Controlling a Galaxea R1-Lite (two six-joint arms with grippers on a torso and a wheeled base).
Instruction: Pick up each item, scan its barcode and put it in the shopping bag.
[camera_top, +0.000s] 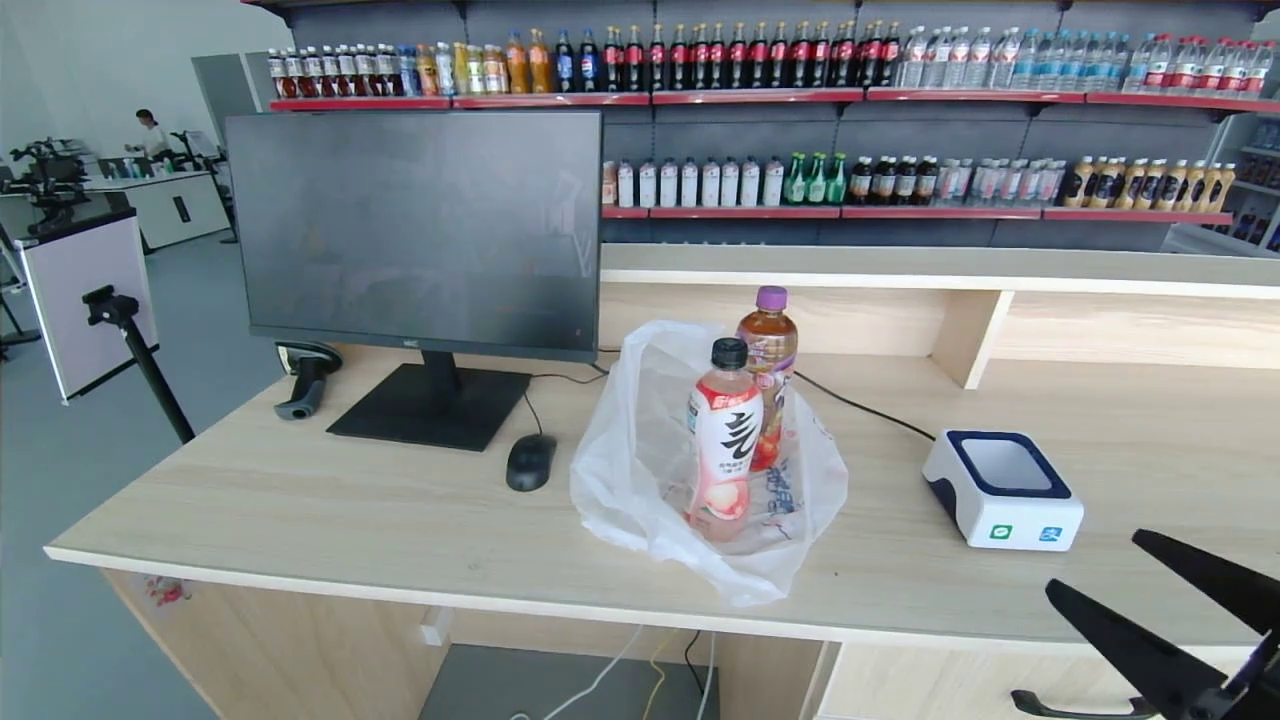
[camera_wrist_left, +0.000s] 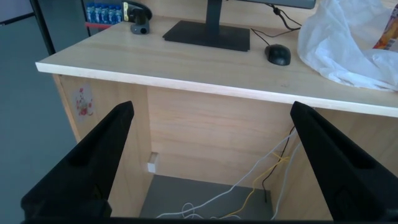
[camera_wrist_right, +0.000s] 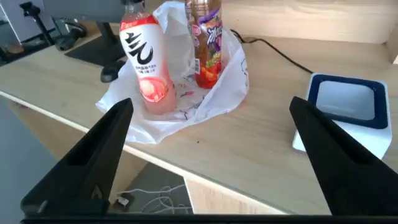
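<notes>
With left gripper and right gripper both wide and empty, I'd clamp the heavy, slick-looking pink bottle at ten o'clock mid-body

Gap between shopping bag and scanner passable; monitor, mouse obstruct left side

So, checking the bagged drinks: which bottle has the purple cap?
The amber bottle, standing farther back in the shopping bag. The pink bottle in front of it has a black cap.
</notes>
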